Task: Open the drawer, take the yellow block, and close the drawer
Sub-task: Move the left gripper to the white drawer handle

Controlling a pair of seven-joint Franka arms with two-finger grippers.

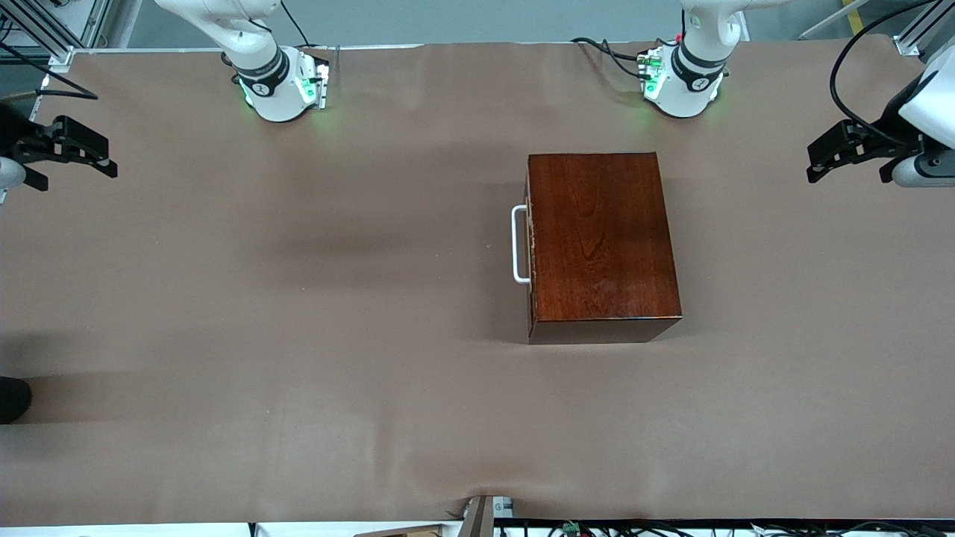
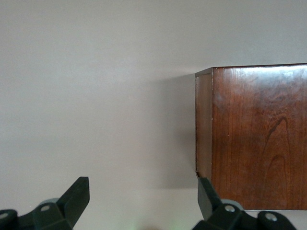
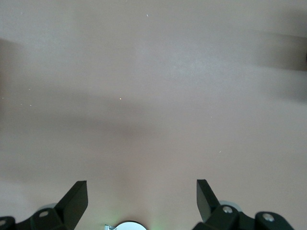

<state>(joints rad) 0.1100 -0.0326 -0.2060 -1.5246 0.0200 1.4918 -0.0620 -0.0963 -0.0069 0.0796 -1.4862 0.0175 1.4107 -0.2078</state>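
Note:
The dark reddish-brown wooden box [image 1: 603,235] stands on the table toward the left arm's end. Its drawer [image 1: 531,246] is shut, and the white bar handle [image 1: 518,245] faces the right arm's end. The yellow block is out of view. My left gripper [image 1: 847,168] hangs open over the table edge at the left arm's end, away from the box. The left wrist view has the open left gripper [image 2: 143,191] and a corner of the box [image 2: 259,134]. My right gripper [image 1: 74,173] is open over the right arm's end. In its wrist view, bare table and part of a white rounded object at the bottom edge show between the right gripper's [image 3: 142,194] fingers.
A brown cover [image 1: 298,335] spreads over the whole table. The two arm bases [image 1: 280,86] [image 1: 683,82] stand along the edge farthest from the front camera. A dark object [image 1: 11,399] pokes in at the right arm's end, and cables [image 1: 597,528] run along the nearest edge.

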